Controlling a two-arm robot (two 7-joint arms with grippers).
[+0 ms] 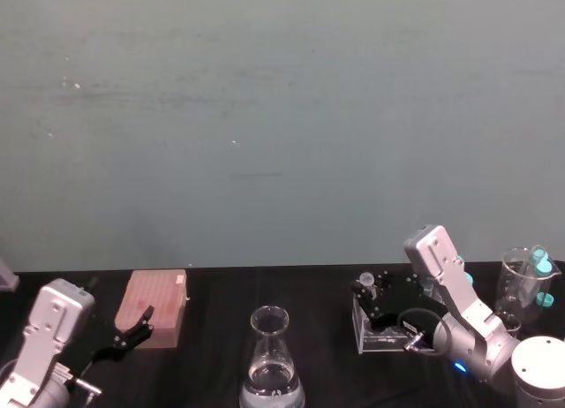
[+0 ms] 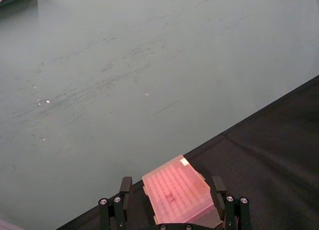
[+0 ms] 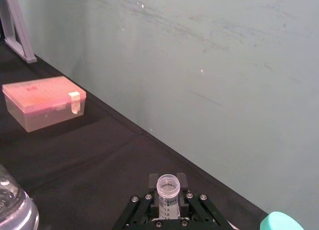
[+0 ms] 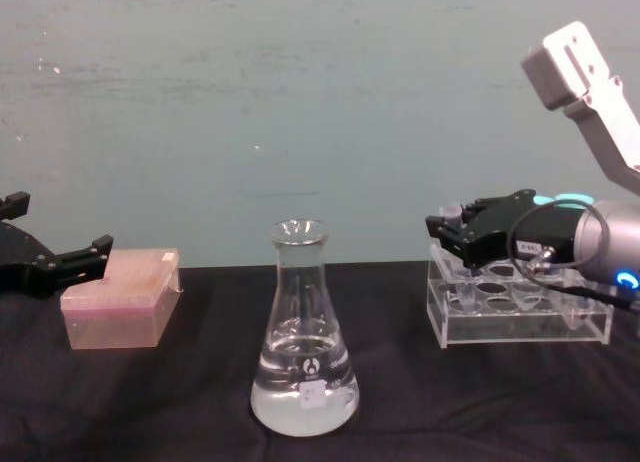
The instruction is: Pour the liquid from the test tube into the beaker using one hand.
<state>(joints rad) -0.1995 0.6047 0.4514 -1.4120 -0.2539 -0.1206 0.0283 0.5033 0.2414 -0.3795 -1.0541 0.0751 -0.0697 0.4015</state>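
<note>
Black cloth covers the table. Nearest the robot, about midway between the arms, the beaker stands upright, its wide base holding clear liquid and its narrow flared lip the only target for the pour. Farther back on the left, a pink box sits just beside the left gripper, which hangs idle with its jaws spread. Farther back on the right, the right gripper hovers at the left end of the clear rack. Its jaws pinch the upright test tube just under its open rim. I cannot tell whether the tube's tip is clear of the rack well, nor how full the tube is. To do this step well, I judge, the tube should rise straight until free of the rack and travel upright toward the beaker. It should tip slowly, and only once its rim is over the lip, since the neck is narrow and a knock could topple the tall glass. Open table lies between rack and beaker, so the path looks free. The crowded side is the far right, where a glass holding teal-capped tubes stands near the arm. A plain green wall closes the scene just past the table's back edge.
</note>
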